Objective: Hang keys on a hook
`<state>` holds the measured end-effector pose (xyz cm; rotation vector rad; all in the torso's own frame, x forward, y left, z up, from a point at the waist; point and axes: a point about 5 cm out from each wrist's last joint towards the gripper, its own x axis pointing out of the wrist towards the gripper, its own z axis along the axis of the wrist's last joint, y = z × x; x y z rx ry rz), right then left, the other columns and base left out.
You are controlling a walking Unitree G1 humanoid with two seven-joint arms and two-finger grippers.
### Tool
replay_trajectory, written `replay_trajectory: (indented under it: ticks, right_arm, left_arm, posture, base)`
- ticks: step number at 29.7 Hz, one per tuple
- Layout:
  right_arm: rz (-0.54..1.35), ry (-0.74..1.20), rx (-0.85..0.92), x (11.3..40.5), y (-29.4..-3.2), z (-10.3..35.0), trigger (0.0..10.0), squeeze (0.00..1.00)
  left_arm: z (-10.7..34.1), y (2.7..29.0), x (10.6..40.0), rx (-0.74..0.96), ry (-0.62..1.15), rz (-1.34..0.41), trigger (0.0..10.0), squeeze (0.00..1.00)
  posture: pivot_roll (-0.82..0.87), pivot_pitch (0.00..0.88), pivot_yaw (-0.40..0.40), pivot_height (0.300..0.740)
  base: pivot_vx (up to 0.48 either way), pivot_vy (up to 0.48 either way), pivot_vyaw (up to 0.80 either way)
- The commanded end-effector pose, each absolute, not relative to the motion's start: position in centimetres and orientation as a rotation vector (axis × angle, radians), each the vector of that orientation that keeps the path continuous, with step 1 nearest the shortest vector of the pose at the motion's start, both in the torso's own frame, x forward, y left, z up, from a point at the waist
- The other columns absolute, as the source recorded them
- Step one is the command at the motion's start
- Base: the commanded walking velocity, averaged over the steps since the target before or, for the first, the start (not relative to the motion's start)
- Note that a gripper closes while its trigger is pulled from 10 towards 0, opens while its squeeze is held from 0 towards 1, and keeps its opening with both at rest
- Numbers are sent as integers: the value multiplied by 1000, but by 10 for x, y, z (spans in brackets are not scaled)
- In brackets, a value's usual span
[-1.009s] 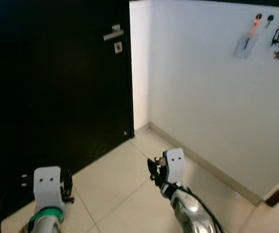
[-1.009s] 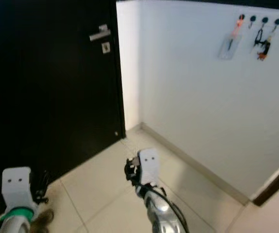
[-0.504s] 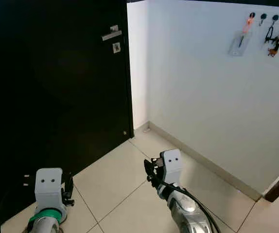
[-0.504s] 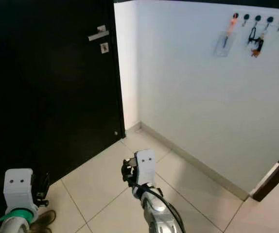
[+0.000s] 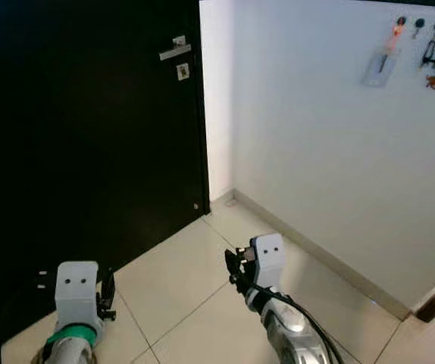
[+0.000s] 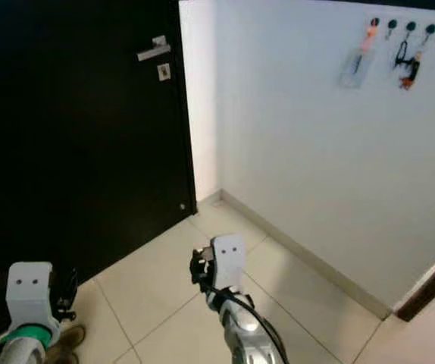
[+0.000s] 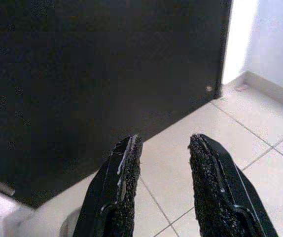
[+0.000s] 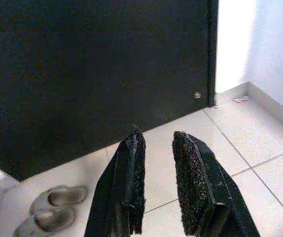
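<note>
I see both pincers high over the tiled floor — left pincer and right pincer parted, holding nothing. Keys hang on the hooks high on the white wall, well apart from both. Black door ahead; slippers beside it.

Row of dark round hooks high on the white wall; keys hang from one hook.
</note>
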<state>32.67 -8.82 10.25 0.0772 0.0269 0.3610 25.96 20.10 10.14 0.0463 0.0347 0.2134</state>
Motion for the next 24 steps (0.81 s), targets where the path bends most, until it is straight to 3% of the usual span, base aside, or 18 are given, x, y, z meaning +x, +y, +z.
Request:
replay_trajectory:
  ticks: [1, 24]
  right_arm:
    - [357, 44, 89, 324, -90, 97, 10000, 0]
    - [354, 40, 59, 327, -102, 102, 10000, 0]
  left_arm:
    - [92, 202, 257, 34, 82, 218, 10000, 0]
    - [98, 195, 255, 114, 42, 334, 10000, 0]
  posture:
    - [-71, 49, 176, 740]
    - [-84, 83, 122, 740]
  base:
    - [0, 0, 0]
    - [0, 0, 0]
